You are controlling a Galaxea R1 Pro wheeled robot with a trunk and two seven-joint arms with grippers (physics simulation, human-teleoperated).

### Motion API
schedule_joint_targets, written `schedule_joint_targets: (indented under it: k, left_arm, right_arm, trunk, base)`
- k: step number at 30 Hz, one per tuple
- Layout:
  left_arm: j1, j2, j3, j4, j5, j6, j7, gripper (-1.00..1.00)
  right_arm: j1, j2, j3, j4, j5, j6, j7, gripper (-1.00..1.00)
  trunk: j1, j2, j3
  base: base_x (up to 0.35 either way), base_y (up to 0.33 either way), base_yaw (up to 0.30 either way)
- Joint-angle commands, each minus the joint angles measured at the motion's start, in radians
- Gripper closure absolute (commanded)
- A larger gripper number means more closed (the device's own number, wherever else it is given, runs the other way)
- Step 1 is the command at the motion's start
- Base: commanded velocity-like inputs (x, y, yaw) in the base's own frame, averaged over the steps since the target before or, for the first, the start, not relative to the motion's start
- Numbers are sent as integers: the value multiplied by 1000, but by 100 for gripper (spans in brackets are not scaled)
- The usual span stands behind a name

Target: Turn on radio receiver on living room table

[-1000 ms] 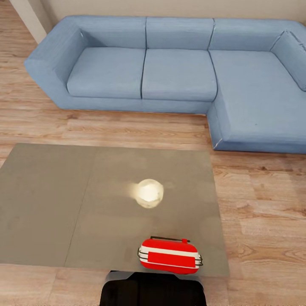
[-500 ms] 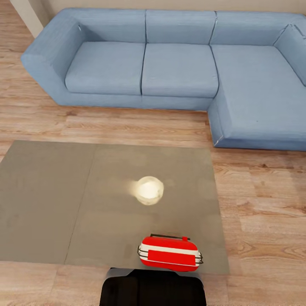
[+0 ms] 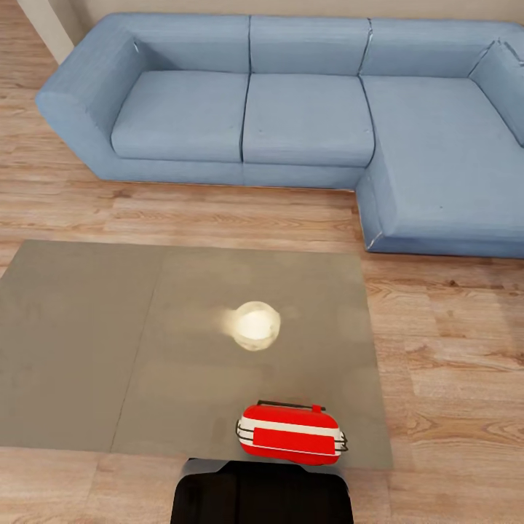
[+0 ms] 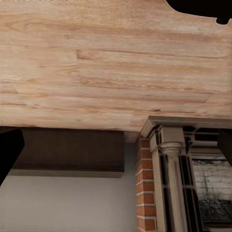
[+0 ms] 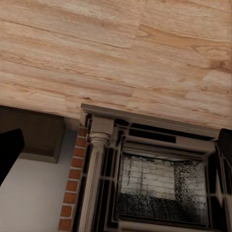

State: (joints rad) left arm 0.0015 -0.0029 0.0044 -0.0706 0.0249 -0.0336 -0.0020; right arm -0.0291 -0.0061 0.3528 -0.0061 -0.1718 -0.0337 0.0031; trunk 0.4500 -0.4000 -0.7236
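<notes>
Radio receiver (image 3: 291, 434): qty 1. Red, white stripes, thin wire handle along its far side. Sits upright on the bench (image 3: 87, 349) at the near edge, right panel, just in front of the robot's dark trunk (image 3: 262, 495). Green dot not discernible from the head view; switch location can't be told.

Risks (judgement):
- Radio is close to the near edge; a push from the far side could slide it off onto the floor (image 3: 451, 349).
- It looks light, w/ a rounded body; a hard press may tip or skid it rather than trip the switch.
- Arms hang low, well off the target; a reach up from below could clip the bench edge.
- Switch not located, so a press could land on the wrong face.

Jaws: left and right, opening can't be told. Dark shapes at the edges of each wrist view may be fingers, too little to judge. Both wrist cams look at plank floor and a fireplace (image 5: 159, 179) w/ brick surround.

Count:
- Bench: 1, grey glossy top, 2 panels.
- Lamp glare (image 3: 255, 325) on top: 1.
- Sofa (image 3: 306, 116): 1, blue, L-shaped, beyond the bench, well apart.
- Other items on the bench: 0.
</notes>
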Motion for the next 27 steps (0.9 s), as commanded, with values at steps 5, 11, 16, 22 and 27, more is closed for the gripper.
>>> schedule_joint_targets:
  k: [5,11,16,22,27]
  left_arm:
    - [0,-1,0,0,0,-3,0,-100]
    - [0,-2,0,1,0,-4,-1,-100]
    - [0,-2,0,6,-1,-5,-1,-100]
    - [0,-2,0,8,-2,-6,-1,-100]
    - [0,-2,0,8,-2,-6,-1,-100]
  right_arm:
    - [0,0,0,0,0,0,0,-100]
    - [0,0,0,0,0,0,0,-100]
    - [0,0,0,0,0,0,0,-100]
    - [0,0,-1,0,-1,1,-1,-100]
    - [0,2,-1,0,-2,1,-4,-100]
  trunk:
    - [0,0,0]
    - [0,0,0]
    - [0,0,0]
    - [0,0,0]
    - [0,0,-1]
  base:
    - [-6,0,0]
    - [-214,0,0]
    - [-332,0,0]
    - [-277,0,0]
    - [-48,0,0]
